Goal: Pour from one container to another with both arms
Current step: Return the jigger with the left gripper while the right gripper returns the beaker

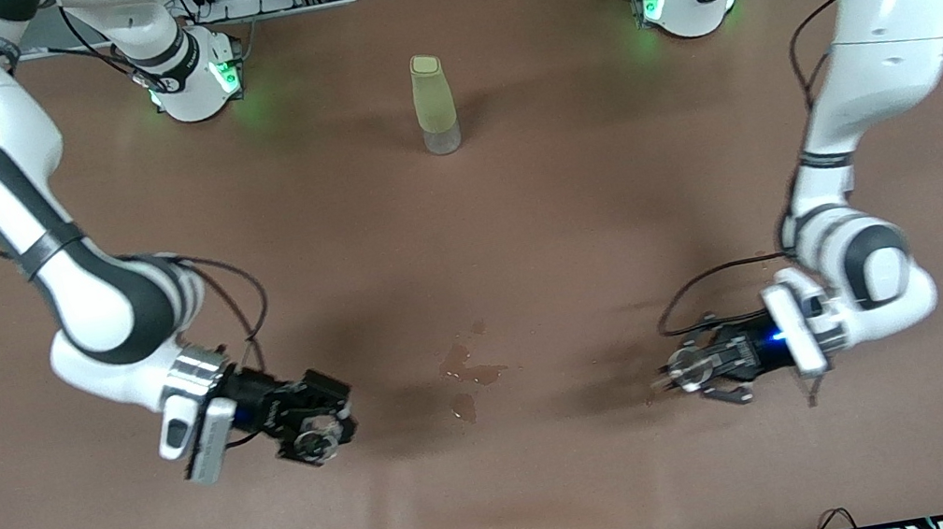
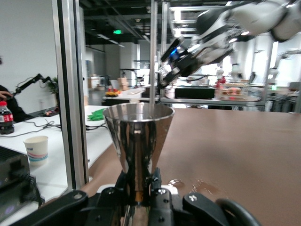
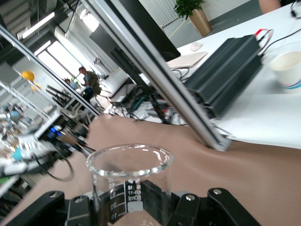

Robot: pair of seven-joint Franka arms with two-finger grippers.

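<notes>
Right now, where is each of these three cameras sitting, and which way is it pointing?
Front view: high across the table, facing both arms; left gripper holds the metal jigger, right gripper the glass beaker, green bottle between the bases.
Left wrist view: on the left wrist, looking level past its fingers and jigger toward the right arm.
Right wrist view: on the right wrist, looking over the beaker toward the left arm.
Shared: each wrist view shows the other arm; the front shows both vessels.

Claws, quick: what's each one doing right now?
Left claw: closed on the metal cup, over the table.
Right claw: closed on the glass cup, over the table.
</notes>
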